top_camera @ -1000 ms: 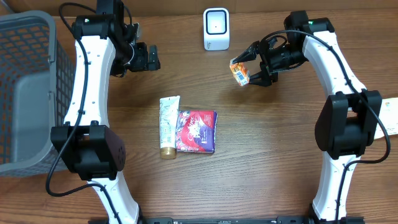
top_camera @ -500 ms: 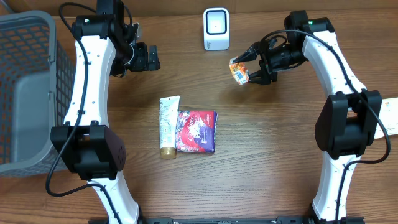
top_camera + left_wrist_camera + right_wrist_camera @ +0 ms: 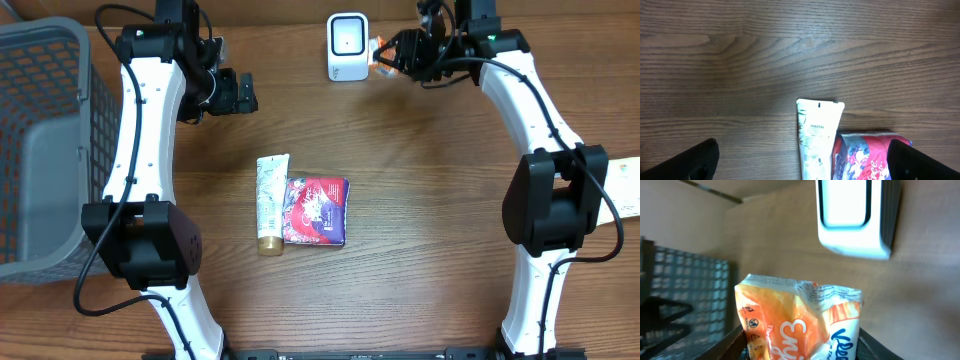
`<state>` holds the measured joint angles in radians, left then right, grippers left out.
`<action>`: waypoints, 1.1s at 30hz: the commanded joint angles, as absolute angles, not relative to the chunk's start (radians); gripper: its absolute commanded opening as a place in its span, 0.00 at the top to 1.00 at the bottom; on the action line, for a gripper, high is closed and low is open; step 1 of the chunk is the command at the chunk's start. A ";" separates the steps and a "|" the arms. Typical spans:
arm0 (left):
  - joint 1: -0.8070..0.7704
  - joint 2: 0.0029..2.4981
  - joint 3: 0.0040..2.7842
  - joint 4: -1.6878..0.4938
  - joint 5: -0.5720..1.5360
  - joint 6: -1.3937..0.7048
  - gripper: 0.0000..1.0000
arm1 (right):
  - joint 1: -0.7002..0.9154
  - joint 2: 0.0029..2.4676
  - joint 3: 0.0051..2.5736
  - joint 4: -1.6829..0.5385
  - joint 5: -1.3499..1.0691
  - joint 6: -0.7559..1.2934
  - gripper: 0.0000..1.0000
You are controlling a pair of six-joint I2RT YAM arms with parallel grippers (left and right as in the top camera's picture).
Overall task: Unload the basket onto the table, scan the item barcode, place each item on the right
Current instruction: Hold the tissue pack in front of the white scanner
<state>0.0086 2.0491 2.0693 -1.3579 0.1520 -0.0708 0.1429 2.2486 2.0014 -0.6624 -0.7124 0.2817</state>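
Item under task: orange packet [image 3: 382, 51], lifted off the table and pinched between the fingers of the right gripper [image 3: 396, 56]. It sits just at the 3 o'clock side of the white scanner [image 3: 347, 47], which stands at the table's 12 o'clock edge. In the right wrist view the scanner's dark-framed window faces the camera.

Legible print on the packet: white lettering beginning "Enj", and blue lettering beginning "Klee"; the rest is cut off. Small symbols at its left edge are too small to read.

Left gripper [image 3: 240, 93]: jaws spread wide, holding nothing, hanging above the table at about 10 o'clock.

Near the table's centre lies a white tube [image 3: 817, 145], marked "PANTENE", gold cap toward 6 o'clock. Touching its 3 o'clock side is a red and purple pouch [image 3: 316, 210]; its writing is unreadable.

Surface: brown wood-grain table [image 3: 440, 220]. A grey mesh basket [image 3: 40, 150] stands at 9 o'clock. A pale slip [image 3: 628, 186] lies at the 3 o'clock edge.
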 commanded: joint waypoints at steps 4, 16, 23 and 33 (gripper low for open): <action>0.013 2.033 2.083 -1.357 0.146 -0.048 0.00 | 0.245 2.235 2.022 -0.460 -0.307 0.068 0.42; 0.013 2.033 2.083 -1.357 0.146 -0.048 0.00 | 0.328 2.367 2.022 0.007 -0.071 0.044 0.46; 0.013 2.033 2.083 -1.357 0.146 -0.048 0.00 | 0.328 2.472 2.022 0.220 -0.044 0.002 0.49; 0.013 2.033 2.083 -1.357 0.146 -0.048 0.00 | 0.353 2.532 2.022 0.216 -0.042 -0.009 0.47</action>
<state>0.0086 2.0491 2.0693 -1.3582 0.1516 -0.0708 0.3317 2.5290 2.0068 0.2249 -0.0547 0.0002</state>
